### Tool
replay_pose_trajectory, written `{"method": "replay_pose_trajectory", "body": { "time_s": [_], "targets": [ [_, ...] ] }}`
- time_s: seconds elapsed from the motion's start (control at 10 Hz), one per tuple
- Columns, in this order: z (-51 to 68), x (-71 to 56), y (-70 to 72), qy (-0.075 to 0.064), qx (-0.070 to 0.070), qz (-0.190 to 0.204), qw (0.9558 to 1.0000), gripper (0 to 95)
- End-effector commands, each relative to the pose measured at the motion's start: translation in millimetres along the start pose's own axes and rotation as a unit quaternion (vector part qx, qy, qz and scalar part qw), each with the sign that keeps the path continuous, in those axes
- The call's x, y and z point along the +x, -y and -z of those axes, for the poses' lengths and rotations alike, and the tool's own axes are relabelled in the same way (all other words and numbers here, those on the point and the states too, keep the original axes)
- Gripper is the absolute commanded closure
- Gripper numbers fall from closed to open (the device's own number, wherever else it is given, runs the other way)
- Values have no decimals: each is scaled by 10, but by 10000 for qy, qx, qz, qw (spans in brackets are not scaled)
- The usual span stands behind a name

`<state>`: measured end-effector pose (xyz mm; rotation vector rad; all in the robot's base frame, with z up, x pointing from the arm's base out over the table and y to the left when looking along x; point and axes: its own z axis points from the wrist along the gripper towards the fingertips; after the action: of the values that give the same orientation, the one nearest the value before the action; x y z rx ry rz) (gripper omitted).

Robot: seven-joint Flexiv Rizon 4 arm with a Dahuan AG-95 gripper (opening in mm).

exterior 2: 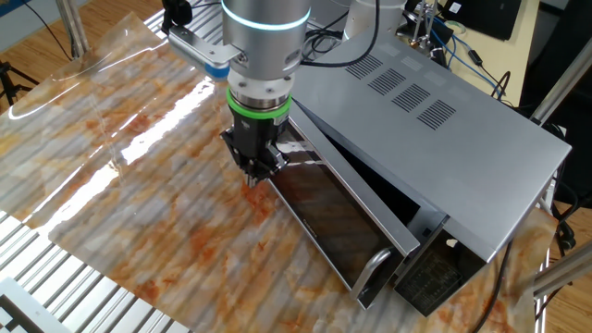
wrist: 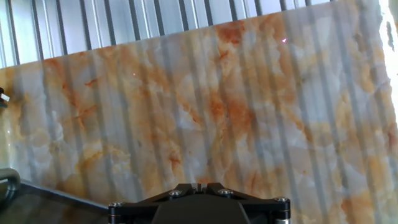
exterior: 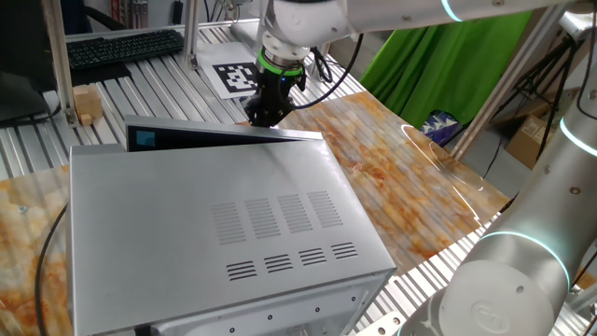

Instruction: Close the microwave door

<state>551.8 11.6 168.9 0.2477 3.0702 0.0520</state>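
The microwave [exterior: 215, 224] is a large grey box with vent slits on top; it also shows in the other fixed view [exterior 2: 444, 111]. The microwave door [exterior 2: 333, 217] is dark, with a silver handle [exterior 2: 375, 268] at its near end, and stands ajar at a small angle. In one fixed view the door [exterior: 224, 137] is a thin panel with a blue-lit patch [exterior: 145, 138]. My gripper [exterior 2: 259, 174] points down, shut and empty, at the door's outer face near its far end, just above the table. It also shows in both fixed views [exterior: 264, 117] and the hand view [wrist: 193, 186].
A marbled orange mat [exterior 2: 139, 185] covers the table in front of the door. A keyboard [exterior: 126, 47], a wooden block [exterior: 87, 103] and a marker sheet [exterior: 238, 77] lie beyond the microwave. A green cloth [exterior: 438, 65] hangs at the far right.
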Motion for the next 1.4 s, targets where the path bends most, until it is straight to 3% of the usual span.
{"method": "replay_pose_trajectory", "body": {
  "time_s": [0.1, 0.5, 0.8, 1.4],
  "targets": [
    [-25, -11, -20, -6, 42, -172, 9998, 950],
    [-130, -98, -264, 10, 57, -397, 9992, 950],
    [-83, -184, -508, -14, 86, -568, 9983, 950],
    [-121, -138, -860, -16, 101, -821, 9966, 950]
  ]
}}
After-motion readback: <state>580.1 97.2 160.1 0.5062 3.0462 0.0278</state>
